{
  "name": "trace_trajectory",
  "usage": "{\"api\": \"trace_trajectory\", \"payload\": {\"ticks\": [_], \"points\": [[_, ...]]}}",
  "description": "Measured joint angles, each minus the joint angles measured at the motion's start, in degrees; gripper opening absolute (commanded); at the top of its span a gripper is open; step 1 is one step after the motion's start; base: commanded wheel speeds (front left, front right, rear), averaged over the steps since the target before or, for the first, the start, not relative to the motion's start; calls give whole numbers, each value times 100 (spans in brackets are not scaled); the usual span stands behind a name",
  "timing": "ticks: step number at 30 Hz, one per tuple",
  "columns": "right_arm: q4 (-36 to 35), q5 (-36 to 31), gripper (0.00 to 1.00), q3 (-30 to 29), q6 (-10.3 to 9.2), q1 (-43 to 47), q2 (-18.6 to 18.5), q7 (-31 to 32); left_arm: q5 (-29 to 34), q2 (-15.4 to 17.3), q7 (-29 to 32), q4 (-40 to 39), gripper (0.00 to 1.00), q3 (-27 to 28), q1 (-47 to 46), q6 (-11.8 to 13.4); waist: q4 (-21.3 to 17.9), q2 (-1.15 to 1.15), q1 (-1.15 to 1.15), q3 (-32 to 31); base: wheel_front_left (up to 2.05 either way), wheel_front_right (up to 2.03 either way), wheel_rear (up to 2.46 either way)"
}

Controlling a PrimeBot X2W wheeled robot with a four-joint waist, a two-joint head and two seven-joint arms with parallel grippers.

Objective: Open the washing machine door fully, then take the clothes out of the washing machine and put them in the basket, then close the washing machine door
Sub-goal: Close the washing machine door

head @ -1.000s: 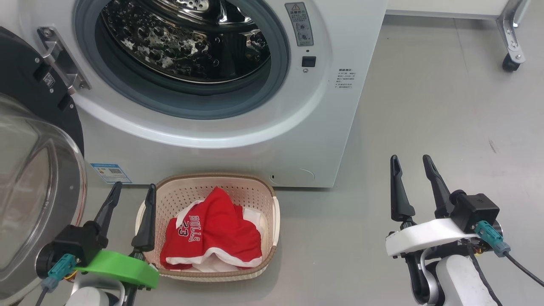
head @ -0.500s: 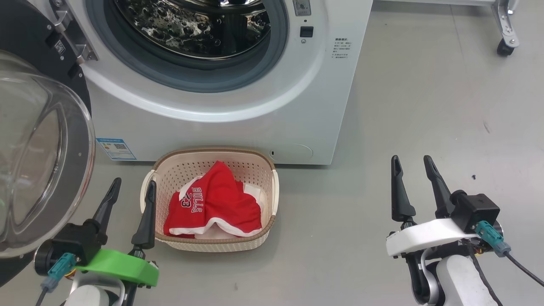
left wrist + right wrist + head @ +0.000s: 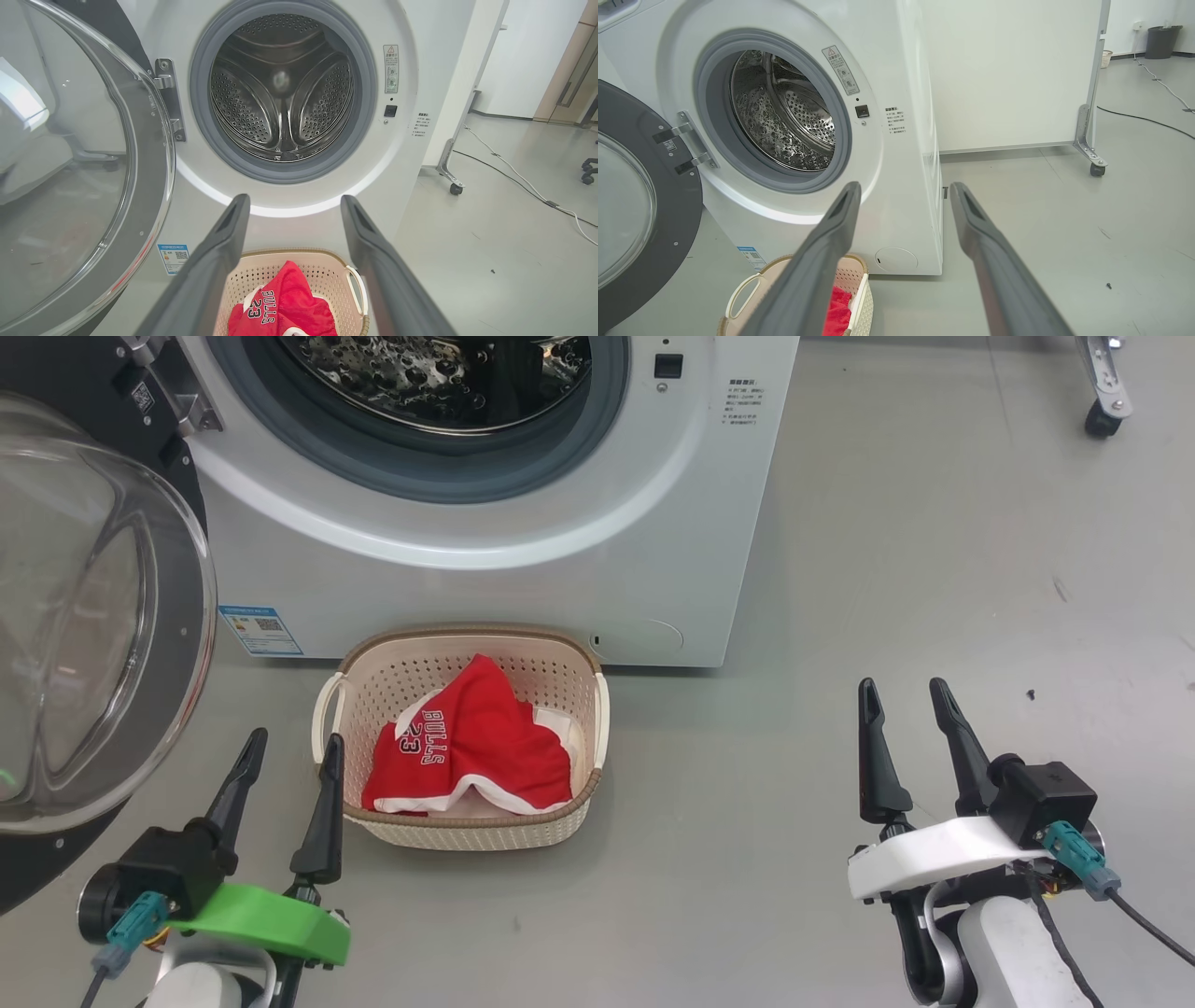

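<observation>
Along left wrist view: whole drum (image 3: pixel 280 93); head view: whole basket (image 3: pixel 411 677).

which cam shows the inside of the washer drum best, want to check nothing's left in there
The left wrist view: it looks straight into the drum, back wall and paddles visible, nothing seen inside. The right wrist view sees it at a slant, one side hidden. The head view catches just its lower part.

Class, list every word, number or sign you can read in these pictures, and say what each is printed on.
"BULLS 23": on the red jersey in the basket.
Grey warning sticker, washing machine front: triangle sign; words too small.
Printed lines beside it: too small.
Blue sticker: too small.
</observation>
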Motion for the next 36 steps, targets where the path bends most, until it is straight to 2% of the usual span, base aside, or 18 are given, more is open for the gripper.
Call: {"api": "trace_trajectory", "payload": {"ticks": [14, 36], "points": [[19, 9, 100, 11, 0, 0, 0, 0, 42, -18, 0, 0, 100, 43, 1, -3, -2, 0, 0, -47, -47, 49, -2], [53, 10, 100, 19, 0, 1, 0, 0, 127, -65, 0, 30, 100, 87, 9, -45, 15, 0, 0, -70, -2, 2, 0]]}}
